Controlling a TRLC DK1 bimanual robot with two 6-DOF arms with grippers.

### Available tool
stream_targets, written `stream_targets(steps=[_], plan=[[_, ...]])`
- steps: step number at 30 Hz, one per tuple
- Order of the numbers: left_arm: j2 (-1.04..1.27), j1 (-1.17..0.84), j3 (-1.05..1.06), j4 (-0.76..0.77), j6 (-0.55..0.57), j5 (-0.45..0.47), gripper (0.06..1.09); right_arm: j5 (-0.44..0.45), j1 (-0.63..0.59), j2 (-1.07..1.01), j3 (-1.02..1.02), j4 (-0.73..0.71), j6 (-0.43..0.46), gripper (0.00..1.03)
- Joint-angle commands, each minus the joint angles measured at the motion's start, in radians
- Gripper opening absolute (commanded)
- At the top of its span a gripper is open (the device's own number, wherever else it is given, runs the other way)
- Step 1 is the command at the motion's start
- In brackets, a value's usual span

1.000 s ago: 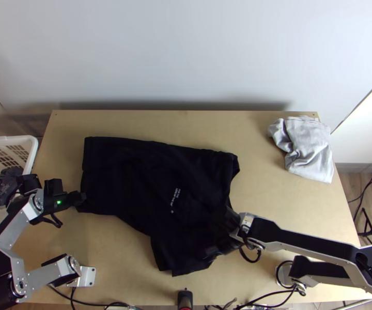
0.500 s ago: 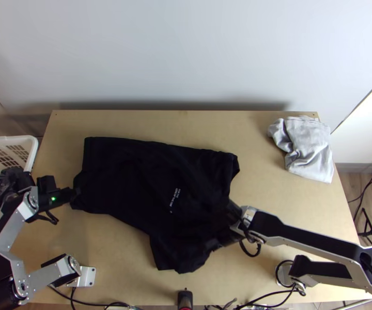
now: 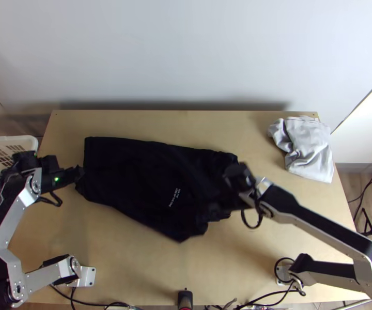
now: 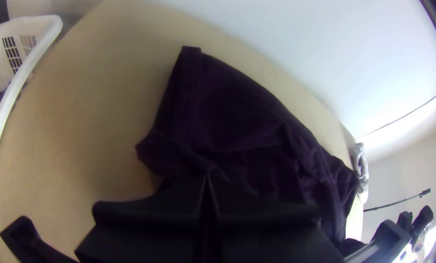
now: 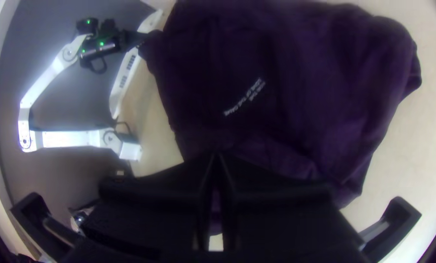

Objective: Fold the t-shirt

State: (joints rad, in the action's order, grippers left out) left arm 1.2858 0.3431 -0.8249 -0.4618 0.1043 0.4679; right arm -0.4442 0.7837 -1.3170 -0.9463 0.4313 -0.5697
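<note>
Figure: T-shirt gripped on a worktop by two hands.
The worktop supported the black T-shirt, spread across its middle and bunched toward the right hand. Left of the T-shirt stood the white basket; to its right, near the far corner, lay the crumpled grey cloth. The left hand was clamped on the T-shirt's left edge, the right hand on its near, right part. Small pale lettering marked the T-shirt.
</note>
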Motion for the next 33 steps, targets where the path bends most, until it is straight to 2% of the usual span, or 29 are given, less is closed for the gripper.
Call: stream_targets(steps=[1, 8, 16, 28, 33], plan=[[0.110, -0.042, -0.118, 0.003, 0.074, -0.002, 0.09, 0.006, -0.156, -0.010, -0.082, -0.003, 0.051, 0.03], [0.251, -0.007, -0.250, -0.003, 0.140, -0.003, 0.09, 0.007, -0.302, -0.034, -0.078, -0.009, 0.087, 0.03], [0.336, -0.007, -0.349, 0.003, 0.258, -0.006, 0.09, 0.025, -0.416, -0.094, -0.088, -0.085, 0.093, 0.03], [0.454, -0.096, -0.378, 0.066, 0.382, -0.089, 0.09, 0.075, -0.413, -0.309, -0.138, -0.243, 0.047, 0.03], [0.541, -0.133, -0.465, 0.081, 0.449, -0.133, 0.09, 0.096, -0.409, -0.399, -0.172, -0.281, 0.047, 0.03]])
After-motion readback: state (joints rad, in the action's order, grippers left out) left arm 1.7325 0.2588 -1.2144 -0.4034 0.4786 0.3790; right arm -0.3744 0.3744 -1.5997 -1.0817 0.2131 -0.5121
